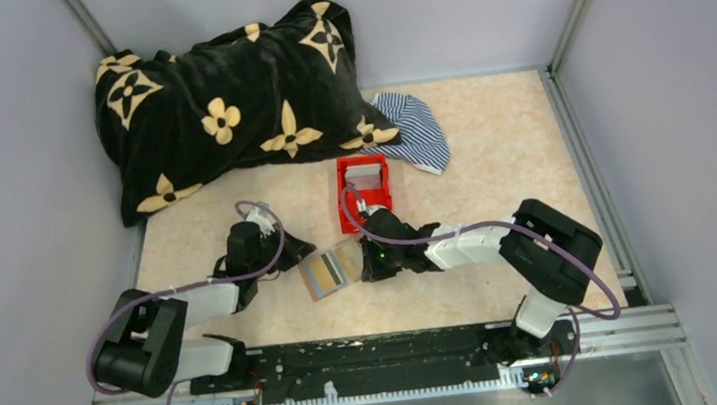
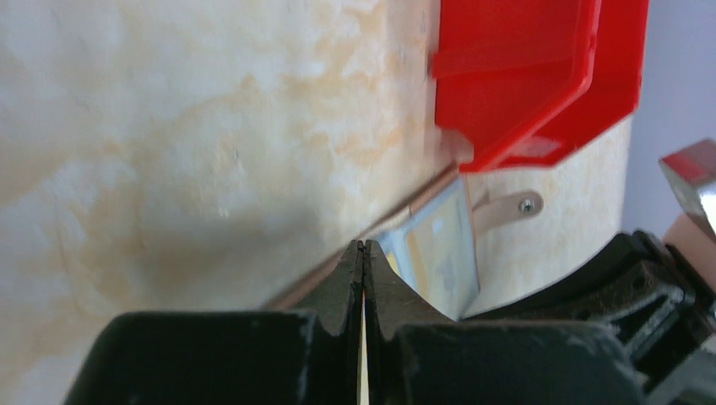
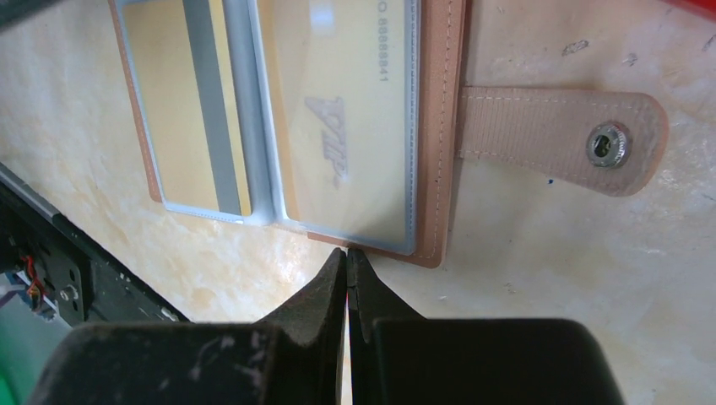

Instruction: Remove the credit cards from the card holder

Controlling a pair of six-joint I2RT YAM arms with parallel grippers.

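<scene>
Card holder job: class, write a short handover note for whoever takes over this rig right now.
Left gripper: shut, tips at the card holder's edge.
Right gripper: shut, tips at its near edge.
Card holder: lying open on the table, near the red bin.
Done: holder opened.
To do: both visible cards sit in their pockets; pull them out.
</scene>
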